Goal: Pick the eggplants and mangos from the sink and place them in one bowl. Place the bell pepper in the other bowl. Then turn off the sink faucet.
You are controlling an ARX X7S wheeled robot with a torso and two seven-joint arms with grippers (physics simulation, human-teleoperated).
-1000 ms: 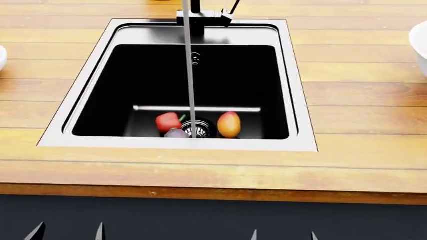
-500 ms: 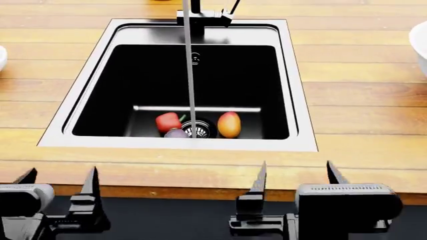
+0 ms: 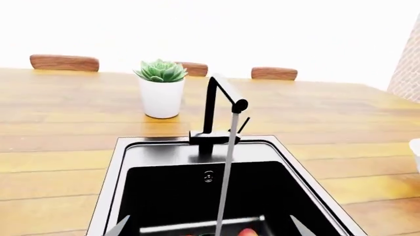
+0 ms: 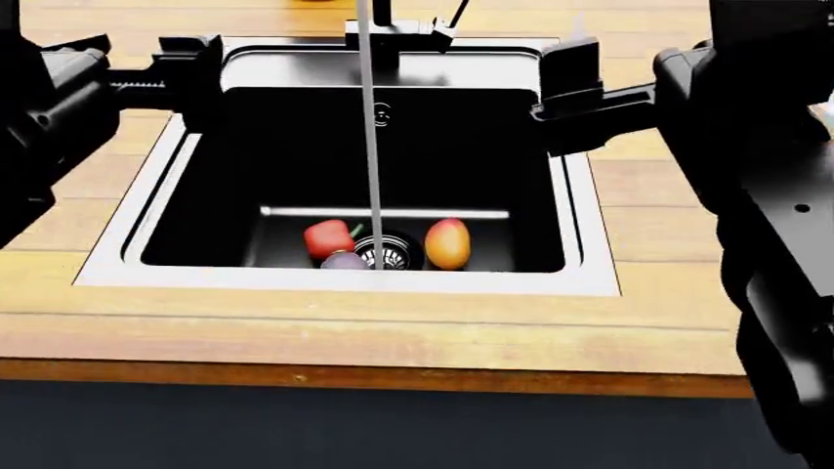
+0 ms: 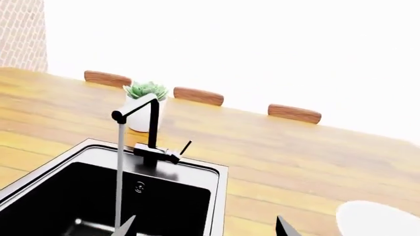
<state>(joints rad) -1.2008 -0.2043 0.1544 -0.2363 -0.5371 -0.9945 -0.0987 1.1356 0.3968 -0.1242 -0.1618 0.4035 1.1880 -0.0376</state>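
Observation:
On the floor of the sink [image 4: 580, 244] lie the red bell pepper [image 4: 328, 237], a dark purple eggplant [image 4: 344, 260] and the orange mango [image 4: 447, 243], grouped around the drain [image 4: 387, 250]. Water runs in a thin stream [image 4: 371, 147] from the black sink faucet [image 4: 391, 34], whose side lever [image 5: 186, 147] sticks up. My left gripper [image 4: 144, 51] hovers open above the sink's far left corner. My right gripper [image 4: 639, 61] hovers open over the sink's far right rim. Both wrist views, left gripper [image 3: 210, 231] and right gripper [image 5: 205, 230], show jaws wide apart, holding nothing.
A potted succulent [image 3: 161, 88] stands on the wooden counter [image 4: 391, 332] behind the faucet. A white bowl [image 5: 380, 219] sits on the counter right of the sink. Chair backs [image 3: 64, 62] line the counter's far edge.
Both arms have swung up from the view's lower edge to either side of the sink's far end. The fruit has not moved and water still runs.

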